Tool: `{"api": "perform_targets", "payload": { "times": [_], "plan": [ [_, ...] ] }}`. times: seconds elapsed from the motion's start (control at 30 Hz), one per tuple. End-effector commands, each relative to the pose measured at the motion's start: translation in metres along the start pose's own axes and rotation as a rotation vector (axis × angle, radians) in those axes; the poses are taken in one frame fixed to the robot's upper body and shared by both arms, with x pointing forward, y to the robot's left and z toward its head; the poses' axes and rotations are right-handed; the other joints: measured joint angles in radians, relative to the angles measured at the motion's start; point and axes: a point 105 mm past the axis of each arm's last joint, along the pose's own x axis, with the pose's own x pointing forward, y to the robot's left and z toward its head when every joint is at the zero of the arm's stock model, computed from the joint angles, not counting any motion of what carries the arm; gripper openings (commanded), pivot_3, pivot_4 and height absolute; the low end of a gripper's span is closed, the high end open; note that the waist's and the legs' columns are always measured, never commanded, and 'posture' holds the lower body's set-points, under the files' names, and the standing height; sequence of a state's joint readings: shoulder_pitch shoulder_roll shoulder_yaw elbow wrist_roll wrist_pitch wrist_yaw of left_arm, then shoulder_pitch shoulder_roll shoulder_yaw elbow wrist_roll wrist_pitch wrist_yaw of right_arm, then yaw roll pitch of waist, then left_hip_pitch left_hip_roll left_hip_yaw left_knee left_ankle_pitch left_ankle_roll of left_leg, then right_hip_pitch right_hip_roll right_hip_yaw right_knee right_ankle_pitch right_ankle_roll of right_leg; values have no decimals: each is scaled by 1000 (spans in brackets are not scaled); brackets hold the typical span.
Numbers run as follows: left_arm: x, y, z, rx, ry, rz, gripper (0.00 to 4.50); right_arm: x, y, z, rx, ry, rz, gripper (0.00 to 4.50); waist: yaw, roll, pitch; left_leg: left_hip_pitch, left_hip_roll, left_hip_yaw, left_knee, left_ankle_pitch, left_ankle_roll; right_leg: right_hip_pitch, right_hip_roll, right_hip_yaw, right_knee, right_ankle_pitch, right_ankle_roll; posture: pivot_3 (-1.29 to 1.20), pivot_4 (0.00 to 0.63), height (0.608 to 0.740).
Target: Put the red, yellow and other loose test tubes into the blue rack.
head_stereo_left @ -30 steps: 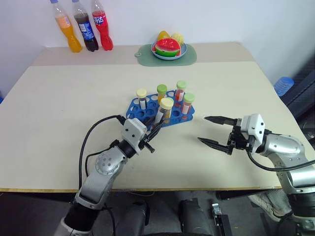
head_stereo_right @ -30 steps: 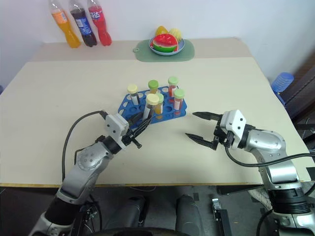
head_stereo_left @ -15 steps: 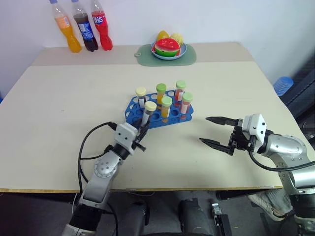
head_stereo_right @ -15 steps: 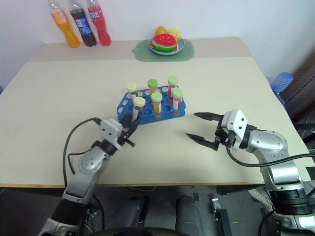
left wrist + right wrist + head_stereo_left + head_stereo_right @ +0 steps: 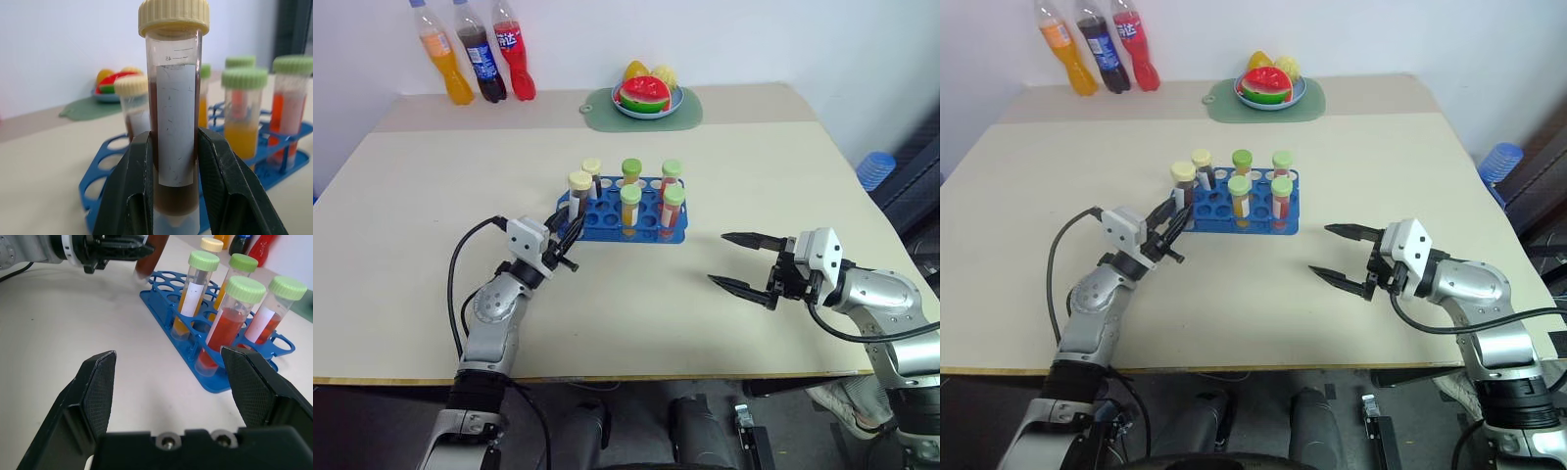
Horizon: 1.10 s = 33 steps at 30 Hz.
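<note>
While the head views give you the layout, your left wrist view shows the grip: left end effector (image 5: 173, 161) clamped on a cream-capped test tube (image 5: 175, 112) with dark brown liquid and a white label, held upright. Right wrist view shows tube contents up close: two green-capped tubes (image 5: 226, 323) with red liquid, two with orange. Blue rack (image 5: 628, 220) sits mid-desk (image 5: 431, 215) holding five tubes: four green-capped, one cream-capped tube (image 5: 592, 173) at its far left corner. The held tube is just at the rack's left end, not in a hole as far as you can tell. Right end effector (image 5: 741, 262) hangs with jaws spread wide and nothing in them, right of the rack and apart from it.
</note>
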<state>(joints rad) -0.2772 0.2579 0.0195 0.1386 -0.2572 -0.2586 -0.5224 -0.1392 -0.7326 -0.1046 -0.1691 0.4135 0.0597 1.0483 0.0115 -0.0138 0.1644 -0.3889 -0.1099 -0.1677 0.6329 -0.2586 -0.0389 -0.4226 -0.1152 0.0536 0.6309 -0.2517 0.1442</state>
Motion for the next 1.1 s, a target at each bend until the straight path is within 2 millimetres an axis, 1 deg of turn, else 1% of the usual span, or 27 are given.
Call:
{"api": "perform_targets", "payload": {
  "times": [0.03,0.13,0.27,0.33,0.5,0.67,0.8,0.9,0.97,1.1],
  "plan": [
    [4,6,23,8,-98,-4,724,0,1,8,-27,-31,-7,3786,1,0,0,0,0,0,0,0,0,0,0,0,0,0,0,0,150,740],
    [6,9,24,3,-104,-2,724,0,1,8,-24,-32,-9,3786,1,0,0,0,0,0,0,0,0,0,0,0,0,0,0,0,150,740],
    [11,10,16,9,-80,5,724,0,2,7,-20,-33,-10,3786,1,0,0,0,0,0,0,0,0,0,0,0,0,0,0,0,150,740],
    [16,10,10,11,-69,12,724,0,2,6,-17,-33,-10,3786,1,0,0,0,0,0,1,0,0,0,0,0,0,0,0,0,150,740],
    [27,8,8,6,-71,15,724,0,4,7,-13,-31,-8,3786,1,0,0,0,0,0,1,0,0,0,0,0,0,0,0,0,150,740],
    [29,-3,-2,-12,-46,-29,724,-2,5,6,-10,-25,-12,3786,1,0,0,0,0,0,1,0,-1,0,0,0,0,0,0,0,150,740],
    [30,-11,-3,-37,-45,-69,724,-3,6,6,-10,-24,-19,3786,1,0,0,0,0,0,1,0,-1,0,0,0,0,0,0,0,150,740],
    [26,-13,-6,-54,-26,-73,724,-4,6,6,-7,-24,-24,3786,1,0,0,0,0,0,1,0,-1,0,0,0,0,0,0,0,150,740],
    [24,-10,-9,-52,-6,-54,724,-3,7,5,-3,-24,-26,3786,1,0,0,0,0,0,1,0,-1,0,0,0,0,0,0,0,150,740],
    [26,-6,-11,-42,8,-39,724,-1,8,4,0,-28,-28,3786,1,0,0,0,0,0,1,0,-1,0,0,0,0,0,0,0,150,740]
  ]
}}
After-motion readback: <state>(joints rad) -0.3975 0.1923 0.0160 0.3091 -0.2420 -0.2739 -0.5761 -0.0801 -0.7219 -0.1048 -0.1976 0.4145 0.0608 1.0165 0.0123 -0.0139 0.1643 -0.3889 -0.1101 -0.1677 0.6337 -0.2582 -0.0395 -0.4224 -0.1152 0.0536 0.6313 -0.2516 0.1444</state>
